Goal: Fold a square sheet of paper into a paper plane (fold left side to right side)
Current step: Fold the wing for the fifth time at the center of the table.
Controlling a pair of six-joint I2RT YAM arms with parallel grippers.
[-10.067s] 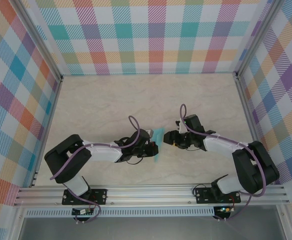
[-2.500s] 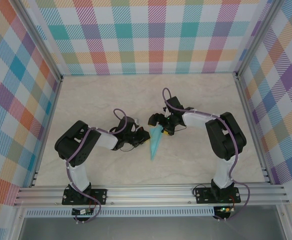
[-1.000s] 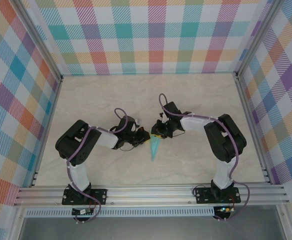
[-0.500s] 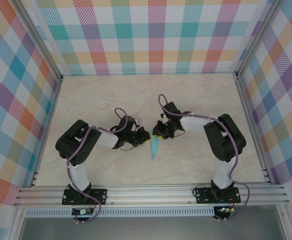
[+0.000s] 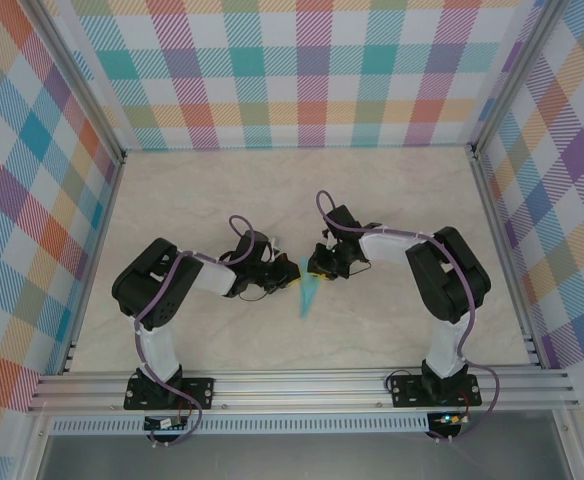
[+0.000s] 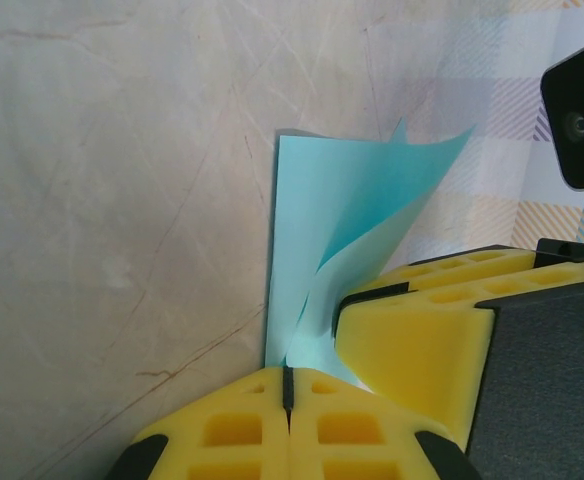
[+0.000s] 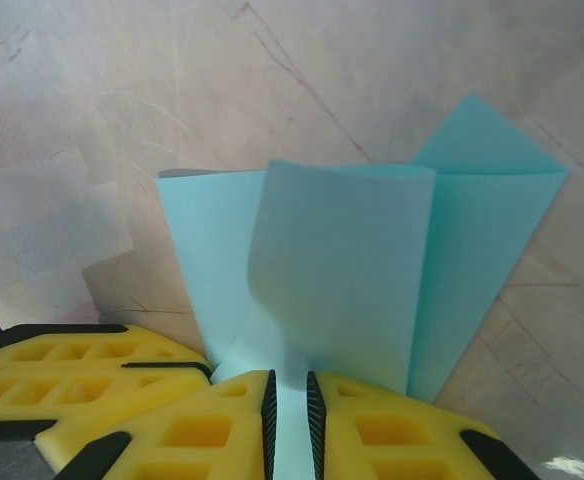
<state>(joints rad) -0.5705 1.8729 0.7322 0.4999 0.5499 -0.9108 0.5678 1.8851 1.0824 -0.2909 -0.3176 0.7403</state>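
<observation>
**Both grippers are at the folded paper**

The paper plane (image 5: 309, 297) sits near the middle of the desk (image 5: 222, 190), pointed end towards the near edge. The left gripper (image 5: 286, 276) has its fingers pressed together on the plane's wide end. Just beside it, the right gripper (image 5: 318, 270) is part open at the same end, and loose flaps stand up above its fingers.

From above, the paper plane (image 5: 309, 297) is blurred, and its wide end is partly hidden under the left tool (image 5: 288, 276) and right tool (image 5: 319, 268). On the left wrist camera, its near end vanishes at the seam of the pressed-together pads (image 6: 242, 430); whether it is pinched there cannot be told. On the right wrist camera, it slips between the pads and is cut off by the bottom edge.
</observation>
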